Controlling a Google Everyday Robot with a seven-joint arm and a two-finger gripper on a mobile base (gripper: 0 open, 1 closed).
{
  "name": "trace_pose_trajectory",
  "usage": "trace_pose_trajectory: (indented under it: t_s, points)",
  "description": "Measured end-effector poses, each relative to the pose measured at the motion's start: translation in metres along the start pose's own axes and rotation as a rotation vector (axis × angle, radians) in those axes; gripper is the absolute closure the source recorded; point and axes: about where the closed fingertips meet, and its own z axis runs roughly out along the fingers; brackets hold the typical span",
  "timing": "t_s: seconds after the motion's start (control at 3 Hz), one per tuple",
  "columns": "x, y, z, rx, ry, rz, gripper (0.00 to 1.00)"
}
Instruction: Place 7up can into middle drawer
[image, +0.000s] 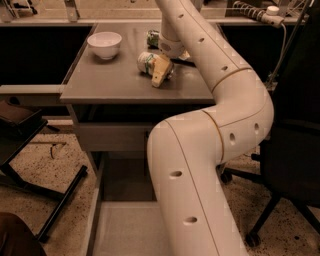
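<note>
On the grey cabinet surface (100, 80), near its middle, the 7up can (146, 62) lies tipped on its side, whitish with green markings, and the claw (159, 75) sits right at it, its yellowish tip down against the can's near end. The white arm (220, 115) hides the rest of the claw, so I cannot tell how wide it stands or whether it has the can clamped. Low in the view, the middle drawer (122, 231) is pulled out toward the camera, its flat grey floor bare where it shows beside the arm. By my reading the task is at an early stage: the drawer is open and the claw has reached the can, but the can is not yet lifted off the surface, and the carry down and forward to the drawer and the release into it are all left to do. Counting what shows: two cans, namely the 7up can and a second can (153, 37) just behind it, partly covered by the arm; one white bowl (104, 44) at the back left, well apart from both cans; one open drawer tray; one claw. A black office chair (292, 165) stands to the right of the cabinet.
</note>
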Motion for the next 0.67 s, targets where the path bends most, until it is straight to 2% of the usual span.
trace_pose_trajectory:
  t_s: [0.67]
  points:
    - [-0.0011,-0.0005,-0.0064,0.001,-0.001,0.0,0.64]
